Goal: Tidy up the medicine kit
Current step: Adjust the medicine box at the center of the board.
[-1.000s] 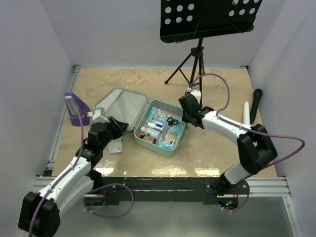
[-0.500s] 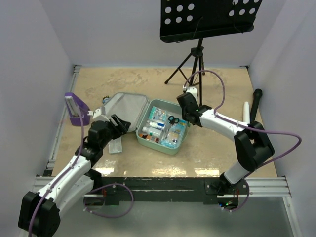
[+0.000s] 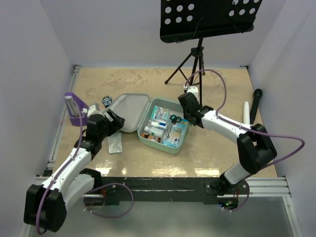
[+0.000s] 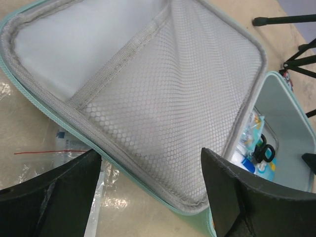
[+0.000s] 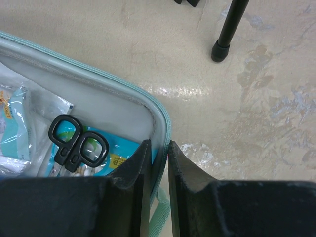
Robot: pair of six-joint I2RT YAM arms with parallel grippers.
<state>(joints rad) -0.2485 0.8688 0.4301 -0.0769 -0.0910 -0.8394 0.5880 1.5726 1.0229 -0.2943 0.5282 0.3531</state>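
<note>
Right gripper point(image 5: 159, 146) is clamped on the far-right rim of the medicine kit point(image 3: 129, 112), which lies open mid-table with its lid flat to the left. Left gripper point(image 4: 150, 165) hangs spread wide over the lid's mesh pocket point(image 4: 163, 103), gripping nothing. Packet print beside the black scissors point(image 5: 79, 148) is too small to read. There's room right of the rim, up to a tripod foot point(image 5: 220, 49).
</note>
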